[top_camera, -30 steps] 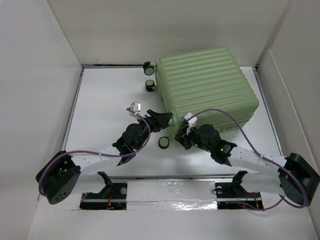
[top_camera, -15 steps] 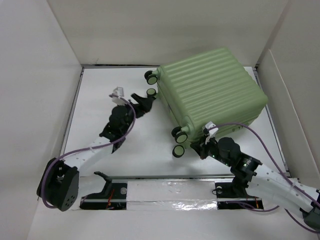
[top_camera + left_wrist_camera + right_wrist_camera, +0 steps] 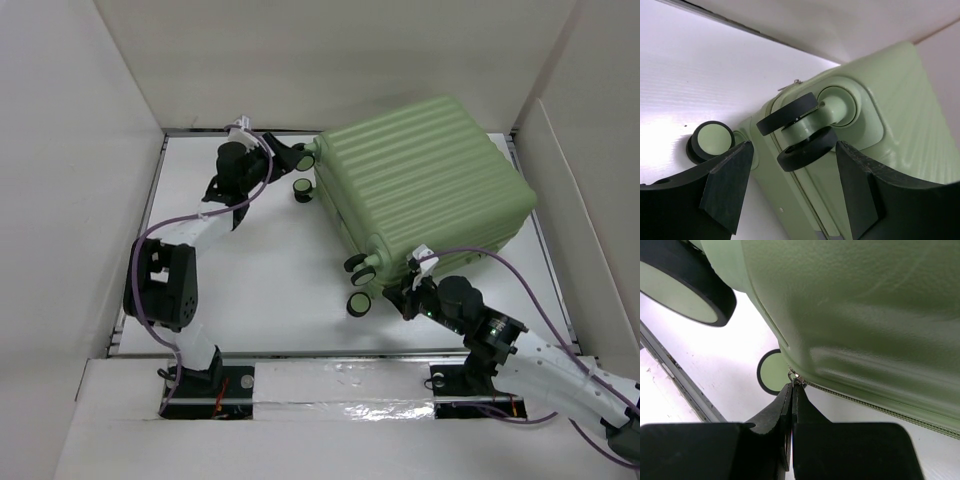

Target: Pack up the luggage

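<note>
Four black-and-green wheels (image 3: 357, 304) jut from the ribbed, light-green hard-shell luggage (image 3: 425, 175).

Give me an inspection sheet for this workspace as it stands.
Surface: white table, with the suitcase lying on it.
Job's things: suitcase closed, ribbed shell up, wheels toward the left.
Clutter: nothing seen.
Grippers: left gripper open, straddling a far wheel; right gripper shut on the zipper pull at the near corner.
Cables: a purple cable runs along each arm; the right one arcs over the suitcase's near edge.
Surroundings: white walls on three sides.
</note>
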`<state>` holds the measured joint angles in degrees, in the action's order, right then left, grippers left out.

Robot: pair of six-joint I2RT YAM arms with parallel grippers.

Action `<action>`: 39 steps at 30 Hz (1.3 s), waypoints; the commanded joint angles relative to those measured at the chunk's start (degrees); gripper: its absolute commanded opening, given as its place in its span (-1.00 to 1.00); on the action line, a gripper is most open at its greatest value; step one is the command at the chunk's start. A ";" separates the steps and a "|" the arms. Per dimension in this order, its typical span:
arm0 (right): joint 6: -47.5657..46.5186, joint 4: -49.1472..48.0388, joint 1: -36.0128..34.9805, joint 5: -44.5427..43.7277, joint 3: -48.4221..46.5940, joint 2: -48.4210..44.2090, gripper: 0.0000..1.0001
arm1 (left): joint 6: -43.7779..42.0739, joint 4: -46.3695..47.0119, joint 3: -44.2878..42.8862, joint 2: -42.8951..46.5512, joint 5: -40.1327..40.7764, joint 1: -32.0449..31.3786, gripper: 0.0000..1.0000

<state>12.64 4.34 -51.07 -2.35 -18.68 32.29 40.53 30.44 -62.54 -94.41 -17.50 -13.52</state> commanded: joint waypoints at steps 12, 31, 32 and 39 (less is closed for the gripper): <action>0.54 -10.93 -1.93 8.85 -2.42 -0.04 -1.00 | -4.06 -0.29 -11.36 -9.03 -10.02 -1.86 0.29; 0.80 -11.19 -1.93 6.66 -1.54 -0.83 -1.00 | -5.99 2.07 -14.90 -12.30 -11.07 -1.86 -1.00; 0.80 -11.72 -1.93 5.96 -1.45 -0.83 -1.00 | -5.56 3.82 -11.32 -10.37 -9.33 -1.86 -1.00; -3.05 -14.35 0.51 3.49 -3.38 1.54 -1.00 | -1.86 18.15 14.59 4.39 -3.08 -0.02 -1.00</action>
<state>11.73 4.23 -51.59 -0.95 -18.63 33.89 38.30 41.85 -57.84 -99.00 -21.76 -14.90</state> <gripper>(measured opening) 0.016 0.522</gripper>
